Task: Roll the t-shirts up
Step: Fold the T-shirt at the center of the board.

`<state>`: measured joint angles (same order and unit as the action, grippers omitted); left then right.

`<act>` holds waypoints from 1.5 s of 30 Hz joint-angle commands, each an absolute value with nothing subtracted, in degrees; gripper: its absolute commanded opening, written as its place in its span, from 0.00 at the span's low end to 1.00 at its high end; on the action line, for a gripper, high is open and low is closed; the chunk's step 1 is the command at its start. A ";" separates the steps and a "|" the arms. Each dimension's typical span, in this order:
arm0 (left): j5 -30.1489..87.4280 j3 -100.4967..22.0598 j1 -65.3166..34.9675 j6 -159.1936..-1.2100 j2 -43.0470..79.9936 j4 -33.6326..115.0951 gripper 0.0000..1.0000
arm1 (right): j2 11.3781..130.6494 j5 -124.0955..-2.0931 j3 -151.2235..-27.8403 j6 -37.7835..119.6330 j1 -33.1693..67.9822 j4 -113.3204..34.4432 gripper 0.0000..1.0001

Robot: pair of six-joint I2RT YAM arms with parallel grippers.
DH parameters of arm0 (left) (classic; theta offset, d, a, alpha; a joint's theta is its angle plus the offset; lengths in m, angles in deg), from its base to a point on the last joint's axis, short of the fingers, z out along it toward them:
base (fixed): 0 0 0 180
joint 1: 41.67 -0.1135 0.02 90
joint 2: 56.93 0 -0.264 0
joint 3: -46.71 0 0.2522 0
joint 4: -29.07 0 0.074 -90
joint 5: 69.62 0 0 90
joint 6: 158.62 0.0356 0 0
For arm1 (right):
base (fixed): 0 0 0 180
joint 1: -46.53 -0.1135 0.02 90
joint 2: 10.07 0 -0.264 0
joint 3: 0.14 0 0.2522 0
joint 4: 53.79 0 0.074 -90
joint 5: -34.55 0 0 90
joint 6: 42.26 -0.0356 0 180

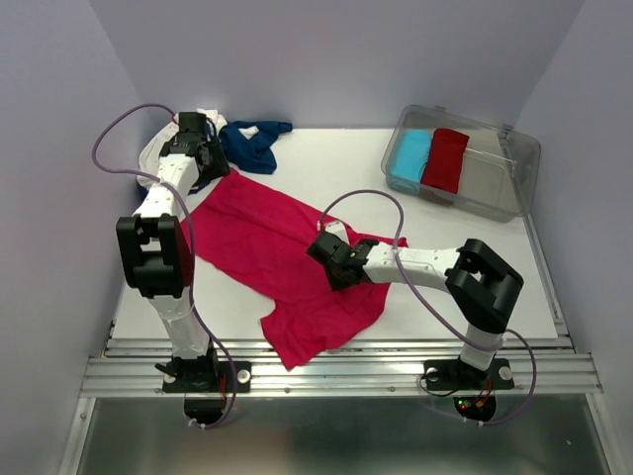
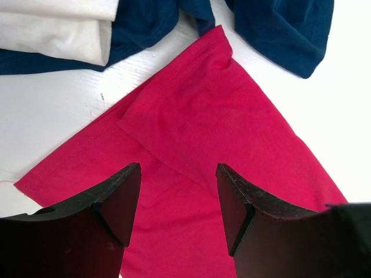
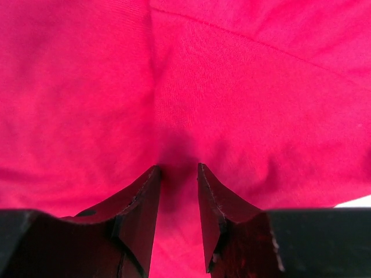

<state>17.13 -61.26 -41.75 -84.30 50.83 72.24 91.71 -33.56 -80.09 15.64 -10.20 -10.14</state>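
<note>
White table, lilac walls. Pink-red t-shirt lies spread flat mid-table, running diag from far left to near edge. L gripper hangs over its far-left corner, jaws wide apart, nothing btwn them. R gripper is down on shirt's middle, jaws only slightly parted, no fold visibly pinched. Navy t-shirt & cream-white t-shirt sit bunched at far left.

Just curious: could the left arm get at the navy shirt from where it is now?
Probably yes: the left tool hangs open just short of the navy shirt, with nothing blocking the way.
</note>
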 commanded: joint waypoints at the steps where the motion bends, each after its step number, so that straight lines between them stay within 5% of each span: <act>1: 17.04 -60.92 -40.36 -83.65 48.98 71.84 0.65 | 92.94 -32.60 -82.36 17.16 -10.68 -12.61 0.33; 8: 16.86 -60.48 -40.36 -83.30 48.80 71.66 0.65 | 89.96 -32.16 -80.96 16.10 -10.68 -13.75 0.01; 21: 17.30 -59.86 -40.36 -83.30 48.80 71.40 0.65 | 78.97 -44.29 -74.81 18.21 -10.68 -19.47 0.01; 25: 17.65 -59.51 -40.36 -83.30 48.98 71.31 0.65 | 80.46 -45.00 -74.89 19.09 -10.68 -19.21 0.07; 28: 17.83 -59.25 -40.36 -83.12 48.89 71.31 0.65 | 81.86 -43.24 -75.42 18.82 -10.68 -17.89 0.28; 45: 18.80 -58.19 -40.09 -82.95 48.71 70.43 0.65 | 78.09 -38.49 -71.21 14.69 8.46 -14.19 0.39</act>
<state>18.29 -58.97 -40.29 -83.85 50.83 71.63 81.26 -40.27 -72.11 15.86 4.25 -14.23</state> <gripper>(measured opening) 0.650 0.385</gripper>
